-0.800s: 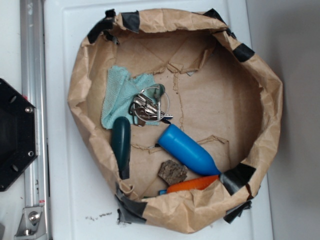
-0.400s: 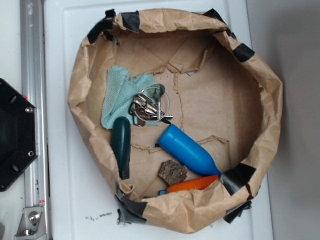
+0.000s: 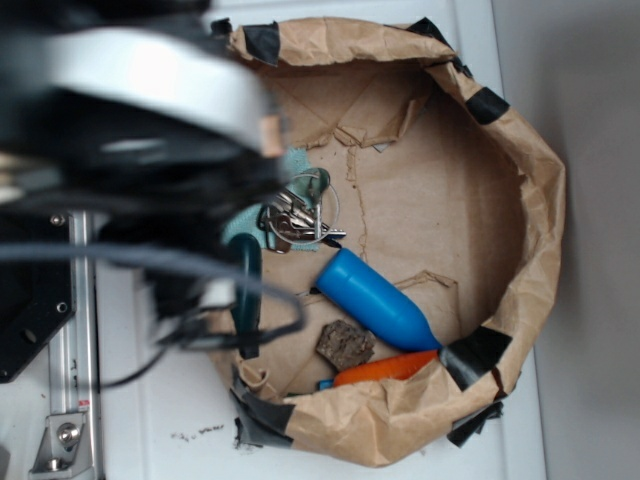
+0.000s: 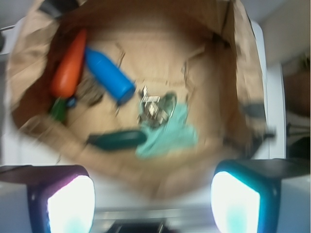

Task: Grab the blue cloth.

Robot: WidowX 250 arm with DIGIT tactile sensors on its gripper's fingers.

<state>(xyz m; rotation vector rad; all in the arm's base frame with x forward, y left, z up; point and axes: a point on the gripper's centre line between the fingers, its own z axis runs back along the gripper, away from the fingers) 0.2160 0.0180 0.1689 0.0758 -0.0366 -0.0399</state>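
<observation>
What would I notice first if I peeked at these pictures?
Probably the big blurry robot arm covering the upper left of the exterior view, looming over a brown paper bowl. Next, the bright blue bottle lying in the bowl, with an orange carrot-shaped thing beside it. In the wrist view, the teal cloth sits mid-bowl with shiny keys on its edge, the open gripper at the bottom.
</observation>
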